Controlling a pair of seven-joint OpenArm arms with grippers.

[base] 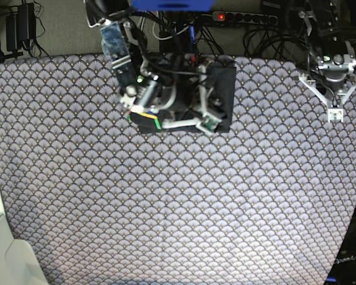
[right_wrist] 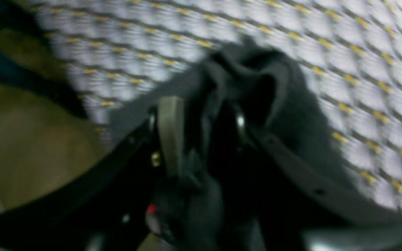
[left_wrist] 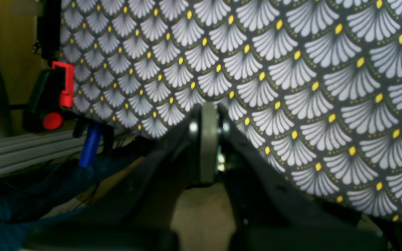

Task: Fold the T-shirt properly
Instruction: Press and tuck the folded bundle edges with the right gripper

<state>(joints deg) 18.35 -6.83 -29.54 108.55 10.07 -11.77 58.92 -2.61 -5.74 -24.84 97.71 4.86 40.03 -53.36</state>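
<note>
The T-shirt [base: 222,89] lies as a compact dark bundle at the far middle of the table, with a small coloured logo [base: 145,117] showing at its near left corner. My right gripper [base: 206,102] hovers over the bundle with its jaws spread. In the blurred right wrist view, dark T-shirt cloth [right_wrist: 277,94] sits bunched between and beyond the fingers [right_wrist: 170,132]. My left gripper [base: 334,114] hangs over the table's far right, apart from the shirt. Its fingertips [left_wrist: 208,139] are pressed together with nothing between them.
A grey scallop-print cloth [base: 166,202] covers the whole table. A power strip [base: 237,18] and cables lie behind the far edge. In the left wrist view a red-and-black clamp [left_wrist: 59,94] and an aluminium rail [left_wrist: 30,153] sit at the table's edge.
</note>
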